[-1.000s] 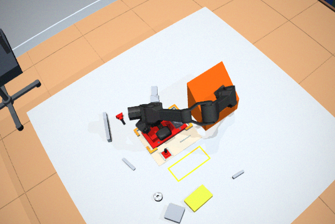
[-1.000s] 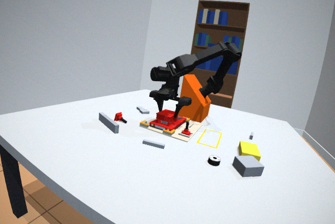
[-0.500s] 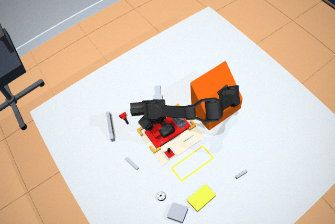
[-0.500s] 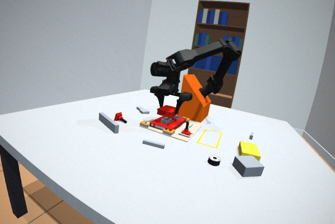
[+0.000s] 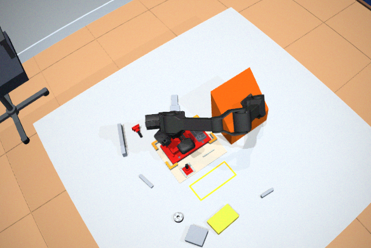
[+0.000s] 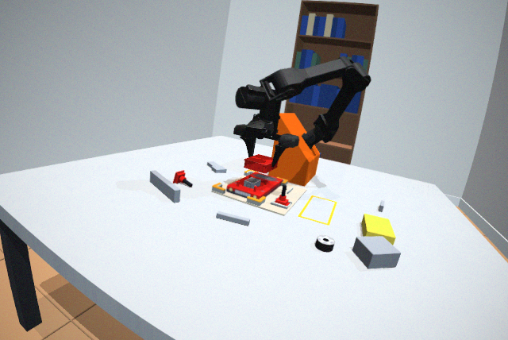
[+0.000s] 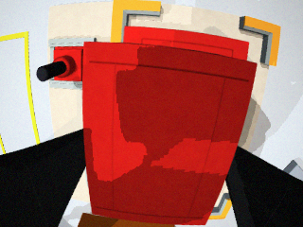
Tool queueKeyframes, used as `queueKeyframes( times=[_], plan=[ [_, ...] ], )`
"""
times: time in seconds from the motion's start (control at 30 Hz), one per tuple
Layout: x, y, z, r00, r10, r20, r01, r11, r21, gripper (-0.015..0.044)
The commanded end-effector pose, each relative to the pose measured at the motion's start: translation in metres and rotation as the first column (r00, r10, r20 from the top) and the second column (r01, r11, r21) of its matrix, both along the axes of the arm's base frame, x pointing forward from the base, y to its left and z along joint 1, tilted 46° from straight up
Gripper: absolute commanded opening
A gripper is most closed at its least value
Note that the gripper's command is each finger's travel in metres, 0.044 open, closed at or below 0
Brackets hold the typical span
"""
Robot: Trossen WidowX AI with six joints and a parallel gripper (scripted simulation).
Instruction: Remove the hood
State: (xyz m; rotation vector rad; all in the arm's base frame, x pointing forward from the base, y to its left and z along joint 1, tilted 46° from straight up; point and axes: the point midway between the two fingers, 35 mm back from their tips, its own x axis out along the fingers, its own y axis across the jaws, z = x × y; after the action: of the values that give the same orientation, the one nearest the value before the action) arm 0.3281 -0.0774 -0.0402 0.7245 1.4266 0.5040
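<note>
The red hood (image 6: 255, 163) (image 7: 166, 104) is held level between the two fingers of my gripper (image 6: 263, 160) (image 7: 159, 145), which is shut on its sides. The hood hangs a little above the red toy car (image 6: 243, 189) (image 7: 189, 38) (image 5: 177, 159), with a gap between them in the exterior view. A grey engine block (image 6: 252, 182) shows in the car's uncovered bay. The marked area (image 5: 207, 174) (image 6: 332, 212), a yellow outline on the table, has nothing in it. In the top view the arm hides much of the hood.
The car stands on a beige board (image 5: 219, 149) between orange corner brackets. A red piece with an upright black pin (image 5: 187, 169) (image 6: 282, 198) stands between car and marked area. A yellow block (image 5: 223, 218), a grey block (image 5: 196, 235) and a wheel (image 5: 178, 217) lie beyond the outline.
</note>
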Motion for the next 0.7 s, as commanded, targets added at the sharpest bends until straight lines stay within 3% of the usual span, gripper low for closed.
queueKeyframes(
  times=[0.0,0.67],
  plan=[
    [0.005,0.010,0.018,1.000,-0.009,0.010,0.009,1.000,-0.010,0.0000],
    [0.005,0.070,0.086,1.000,-0.008,0.014,0.008,1.000,-0.012,0.0000]
  ],
)
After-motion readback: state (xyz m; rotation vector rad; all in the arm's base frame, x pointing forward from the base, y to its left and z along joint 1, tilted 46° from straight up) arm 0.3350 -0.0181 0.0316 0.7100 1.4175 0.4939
